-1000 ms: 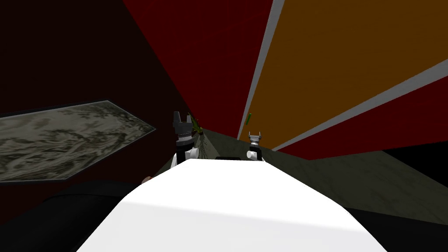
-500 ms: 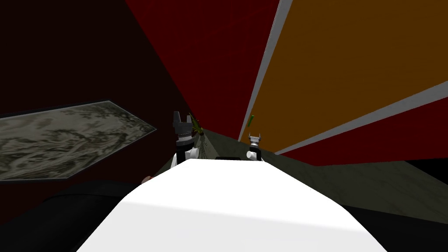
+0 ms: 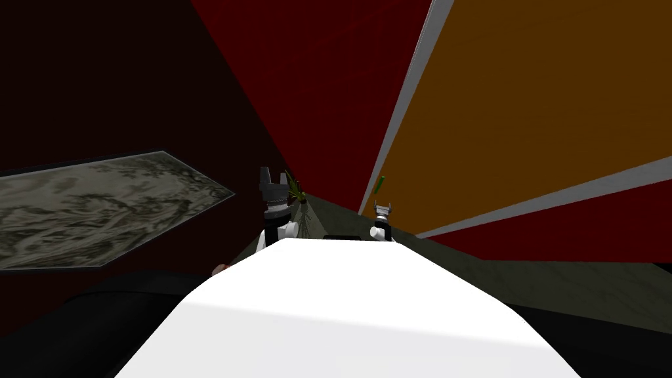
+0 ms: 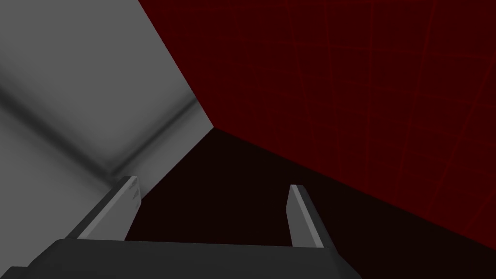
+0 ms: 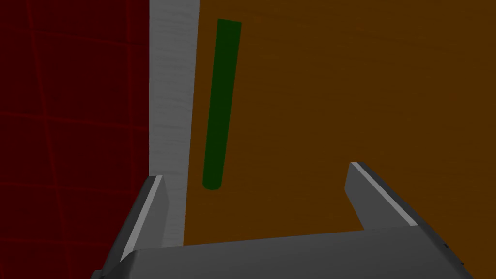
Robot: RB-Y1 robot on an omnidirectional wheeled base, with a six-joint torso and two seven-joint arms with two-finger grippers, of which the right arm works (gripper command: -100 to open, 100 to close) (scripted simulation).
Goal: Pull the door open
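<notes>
The orange-brown door (image 3: 525,98) is seen ahead and to the right, set in a light grey frame (image 3: 405,105), with dark red wall (image 3: 315,79) on both sides. A framed grey picture (image 3: 98,210) is hung on the dim wall to the left. A small plant (image 3: 293,189) is placed at the wall's foot, just beyond the raised left gripper (image 3: 273,173), whose fingers are spread on nothing. The green bar handle (image 5: 220,104) is mounted upright near the door's frame-side edge. In the head view it is seen as a short stroke just above the right gripper (image 5: 255,173). In the right wrist view its full length is shown, with the fingers spread and apart from it.
</notes>
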